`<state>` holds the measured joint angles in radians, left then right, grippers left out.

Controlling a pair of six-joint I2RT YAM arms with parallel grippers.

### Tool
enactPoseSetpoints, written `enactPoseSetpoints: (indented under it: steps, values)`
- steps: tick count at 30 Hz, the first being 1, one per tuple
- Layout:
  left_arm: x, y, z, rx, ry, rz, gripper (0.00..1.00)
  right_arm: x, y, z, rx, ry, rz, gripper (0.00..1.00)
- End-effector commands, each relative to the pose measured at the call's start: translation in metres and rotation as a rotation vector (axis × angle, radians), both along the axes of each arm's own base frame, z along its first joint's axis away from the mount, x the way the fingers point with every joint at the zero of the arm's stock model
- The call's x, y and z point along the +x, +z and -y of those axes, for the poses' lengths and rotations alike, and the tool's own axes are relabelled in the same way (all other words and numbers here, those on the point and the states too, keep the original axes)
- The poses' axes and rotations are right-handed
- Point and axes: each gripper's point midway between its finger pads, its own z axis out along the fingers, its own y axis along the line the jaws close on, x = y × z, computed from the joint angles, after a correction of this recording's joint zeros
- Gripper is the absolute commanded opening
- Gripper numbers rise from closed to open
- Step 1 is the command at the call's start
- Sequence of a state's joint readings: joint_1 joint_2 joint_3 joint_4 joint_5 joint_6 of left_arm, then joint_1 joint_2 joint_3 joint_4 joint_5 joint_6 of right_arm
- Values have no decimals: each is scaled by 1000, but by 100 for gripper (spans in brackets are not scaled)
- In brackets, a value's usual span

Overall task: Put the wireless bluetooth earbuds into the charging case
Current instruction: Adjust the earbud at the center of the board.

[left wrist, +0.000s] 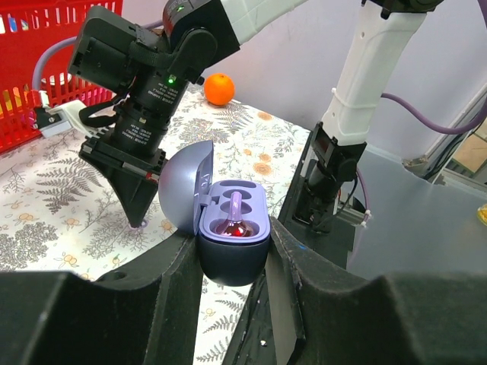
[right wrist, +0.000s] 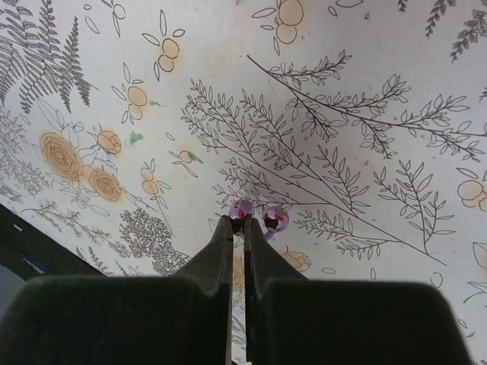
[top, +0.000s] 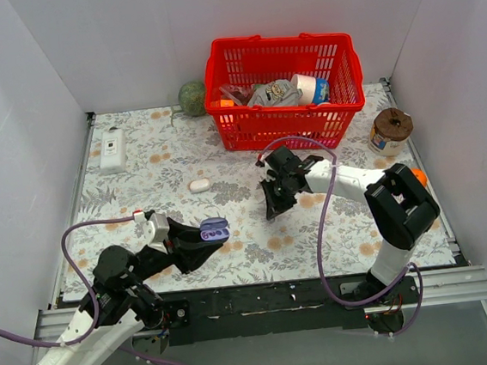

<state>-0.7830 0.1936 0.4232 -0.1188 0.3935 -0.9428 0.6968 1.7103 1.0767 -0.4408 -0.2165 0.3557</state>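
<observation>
From above, the left pincer (top: 204, 238) is clamped on the open charging case (top: 214, 229), which lies to the left of the right pincer (top: 273, 211) as it points down at the table (top: 141, 192). The left wrist view shows the lid tipped back and a seated earbud (left wrist: 236, 224) in one socket. In the right wrist view the right pincer is closed, seemingly pinching the loose earbud (right wrist: 242, 209) at its tips. A purplish blob (right wrist: 275, 219) just right may be part of it, so the right arm must carry leftward.

Setting: a robot test cell in a lab. Plain white panels (top: 14, 127) box in the surface (top: 147, 170) left, right and far. Two arms – left arm (top: 107, 290), right arm (top: 393, 211) – bolted to a metal rail (top: 460, 281) at the near edge, purple cables (top: 319, 227) looping loose.
</observation>
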Motion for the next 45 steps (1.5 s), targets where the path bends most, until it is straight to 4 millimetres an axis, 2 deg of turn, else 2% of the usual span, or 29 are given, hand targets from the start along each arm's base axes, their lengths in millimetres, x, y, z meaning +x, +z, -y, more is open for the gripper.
enactPoseSetpoints:
  steps: [1, 6, 10, 12, 16, 21, 22, 25, 29, 30, 31, 32, 34, 35, 38, 41, 45]
  values:
    - [-2, 8, 2, -23, -13, 19, 0, 8, 2, -14, 33, -2, -5, 1]
    - [-2, 6, 3, -30, -21, 9, 0, 6, -5, -12, 5, 29, -31, 1]
    - [-2, 3, 3, -30, -20, 4, 0, 7, -11, -9, -21, 40, -44, 22]
    - [-2, 3, 3, -32, -22, 6, 0, 11, -9, -9, -28, 37, -28, 30]
    - [-2, 3, 4, -31, -24, 5, 0, 17, 3, -8, -33, 31, 10, 42]
    - [-2, 3, 4, -33, -24, 5, 0, 25, 27, -11, -7, 42, 73, 52]
    - [-2, 3, 4, -34, -27, 5, 0, 26, 34, -11, 4, 43, 90, 59]
    - [-2, 2, 5, -32, -27, 3, 0, 25, 44, -8, 10, 51, 123, 61]
    - [-2, 2, 5, -31, -29, 0, 0, 22, 49, 1, -8, 71, 191, 60]
    - [-1, 1, 5, -30, -26, -1, 0, 22, 46, 7, -36, 72, 215, 58]
    - [-1, 1, 5, -30, -25, 0, 0, 24, 50, 8, -26, 75, 255, 50]
    - [-1, 1, 6, -28, -27, -3, 0, 16, 37, 17, -58, 92, 252, 44]
    - [-1, 1, 6, -28, -25, -2, 0, 17, 37, 23, -78, 98, 319, 32]
    - [0, 0, 6, -27, -26, -4, 0, 8, 24, 30, -103, 121, 317, 30]
    - [0, -1, 7, -22, -25, -6, 0, 3, 14, 37, -160, 125, 355, 26]
    - [1, -1, 8, -20, -27, -8, 0, 5, 5, 43, -202, 98, 350, 15]
    - [1, 1, 9, -19, -33, -7, 0, 8, -3, 41, -200, 76, 350, 9]
